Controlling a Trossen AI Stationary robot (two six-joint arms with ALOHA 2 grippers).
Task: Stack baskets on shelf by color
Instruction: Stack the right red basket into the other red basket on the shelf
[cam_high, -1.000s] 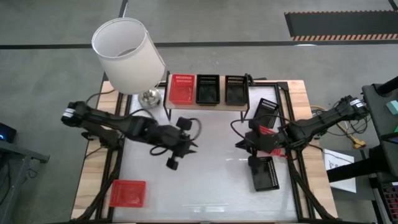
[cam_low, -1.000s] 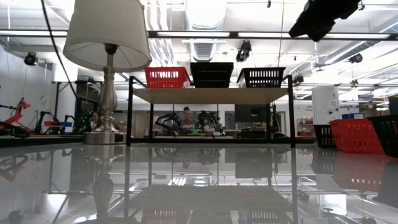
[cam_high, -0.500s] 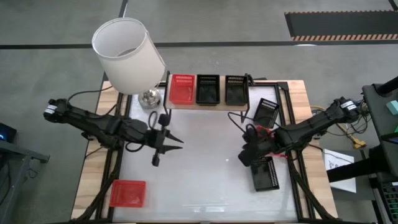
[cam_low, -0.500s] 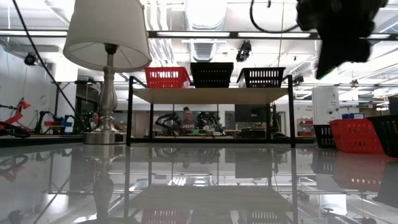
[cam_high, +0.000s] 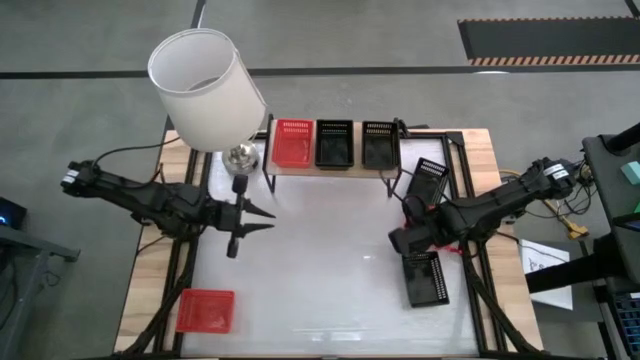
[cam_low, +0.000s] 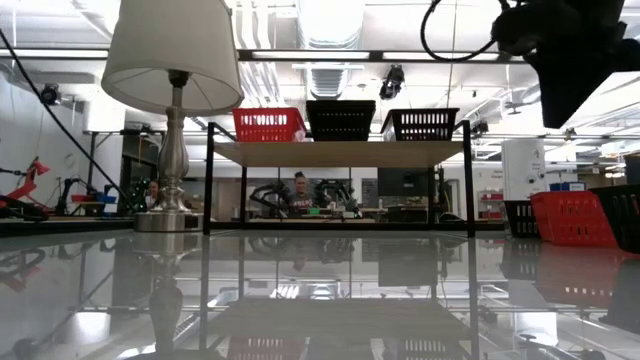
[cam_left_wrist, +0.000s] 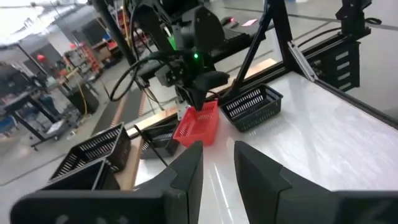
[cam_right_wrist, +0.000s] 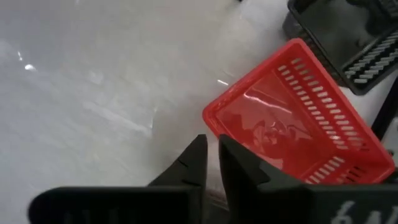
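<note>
**Both grippers above the table, red basket below the right gripper**

The right gripper (cam_high: 405, 238) hangs over the right part of the table (cam_high: 320, 270), its fingers (cam_right_wrist: 239, 163) nearly pressed together with only a thin slit between them and nothing caught there. Just ahead of and below its fingertips lies a red basket (cam_right_wrist: 298, 124), open side up and skewed on the white tabletop; the fingertips sit near the basket's closest rim, but contact cannot be judged. A black basket (cam_high: 424, 277) lies on the table immediately on the near side of this gripper, and a second black basket (cam_high: 430, 177) sits tilted at the table's edge on its far side.

The left gripper (cam_high: 258, 218) waits over the left-centre of the table, fingers (cam_left_wrist: 188, 174) spread a little apart and empty, pointing toward the right arm. The lamp (cam_high: 205, 90) stands just behind it; another red basket (cam_high: 206, 309) rests on the near-left corner, well apart from it.

The shelf (cam_high: 332, 168) stands at the far edge, between the two arms and beyond both grippers. Its plank carries three baskets in a row: one red shelf basket (cam_low: 269, 124) toward the lamp, then two black shelf baskets (cam_low: 341, 119) beside it.
</note>
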